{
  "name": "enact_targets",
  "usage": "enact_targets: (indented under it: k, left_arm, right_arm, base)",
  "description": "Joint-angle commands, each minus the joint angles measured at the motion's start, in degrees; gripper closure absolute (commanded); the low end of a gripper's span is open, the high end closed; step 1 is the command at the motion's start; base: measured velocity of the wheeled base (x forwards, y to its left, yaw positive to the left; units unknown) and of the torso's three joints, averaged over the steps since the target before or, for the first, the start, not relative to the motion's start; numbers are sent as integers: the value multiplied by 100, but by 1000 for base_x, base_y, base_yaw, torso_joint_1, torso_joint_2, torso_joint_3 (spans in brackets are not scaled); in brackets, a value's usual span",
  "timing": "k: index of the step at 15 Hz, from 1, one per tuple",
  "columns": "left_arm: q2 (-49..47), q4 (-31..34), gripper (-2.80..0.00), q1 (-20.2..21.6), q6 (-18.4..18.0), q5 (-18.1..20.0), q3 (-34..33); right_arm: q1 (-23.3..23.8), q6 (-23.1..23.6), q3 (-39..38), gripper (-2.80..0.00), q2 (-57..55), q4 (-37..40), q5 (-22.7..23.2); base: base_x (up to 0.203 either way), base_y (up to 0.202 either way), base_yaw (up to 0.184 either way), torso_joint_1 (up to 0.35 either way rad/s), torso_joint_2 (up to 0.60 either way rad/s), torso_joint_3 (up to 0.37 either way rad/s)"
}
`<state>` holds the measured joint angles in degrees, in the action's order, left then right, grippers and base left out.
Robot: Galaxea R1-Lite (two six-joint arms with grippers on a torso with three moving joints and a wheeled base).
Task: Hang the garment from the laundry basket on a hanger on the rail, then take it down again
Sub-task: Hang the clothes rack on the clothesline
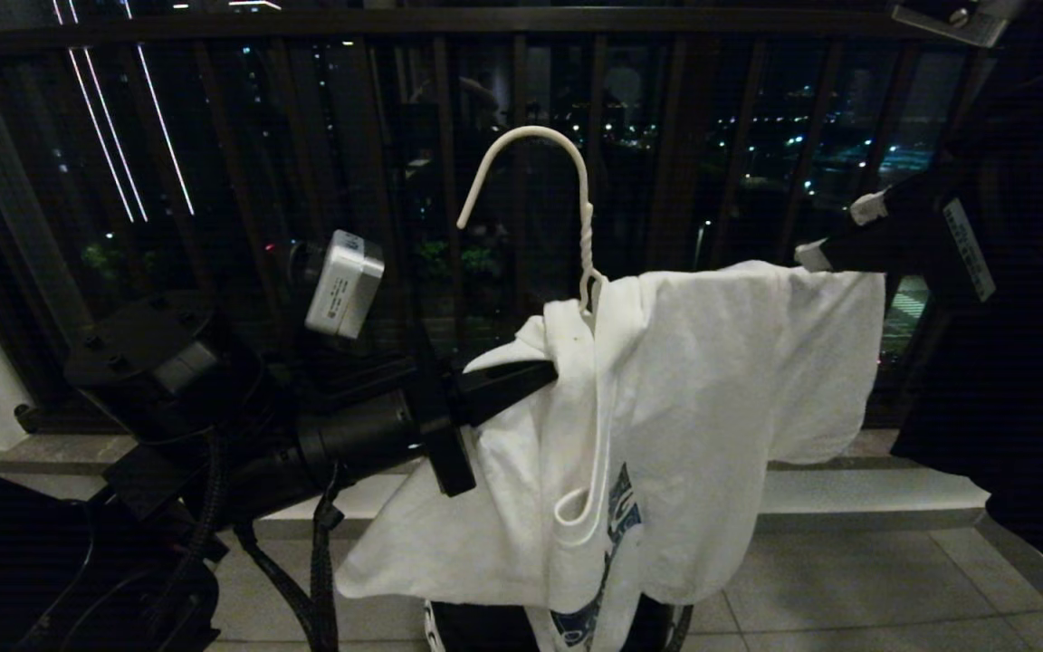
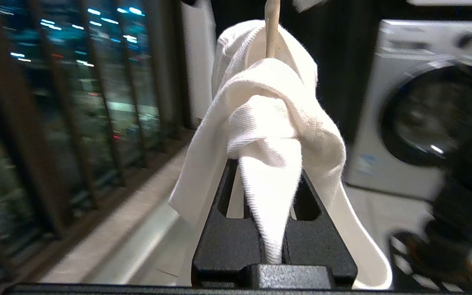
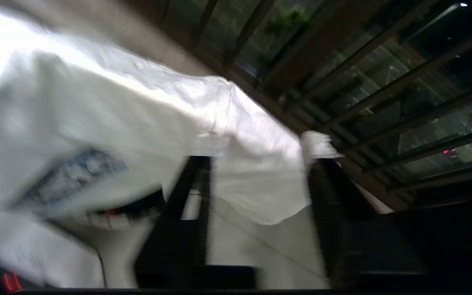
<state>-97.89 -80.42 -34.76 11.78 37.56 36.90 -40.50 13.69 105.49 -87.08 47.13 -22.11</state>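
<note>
On a balcony at night, the white garment (image 1: 666,407) hangs in mid-air between the robot's two arms, draped over the thin white wire hanger (image 1: 576,272), whose hook (image 1: 521,154) points up and curls toward the robot's left, free of any rail. The left gripper (image 1: 531,376) reaches in level from the left, its jaws closed tight on a bunched fold of the shirt at the hanger's neck; it is the nearer arm to that neck. The right gripper (image 1: 825,254) sits at the shirt's far shoulder, jaws parted and holding nothing. The shirt's long axis runs side to side. Below lies pale tiled floor (image 1: 847,598); behind stands the dark barred balcony railing (image 1: 304,136), and a washing machine (image 2: 432,106) stands to one side.
</note>
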Motion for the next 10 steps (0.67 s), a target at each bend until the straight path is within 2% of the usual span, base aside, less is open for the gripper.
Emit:
enact_targets:
  k: [1,3,4,8,10]
  left_arm:
    - [96,-44,0,4,9,153,-131]
    - [156,-44,0,4,17,418,-227]
    - [165,-44,0,4,17,436,-236]
    - [256,-8,0,4,43,445,-227]
    - [332,18,0,-5,44,469,-262]
  right_arm:
    - [-2,111,-1,-280,-15,95,527]
    - [-2,448,-75,-280,-28,138,673]
    - [-2,552,-166,-280,-29,177,801]
    - [6,597,-395,-280,43,336,1688]
    - [6,659,-411,-280,-39,329,1755]
  base:
    - [0,0,0,0,0,0]
    - [0,0,0,0,0,0]
    - [0,0,0,0,0,0]
    - [0,0,0,0,0,0]
    - [0,0,0,0,0,0]
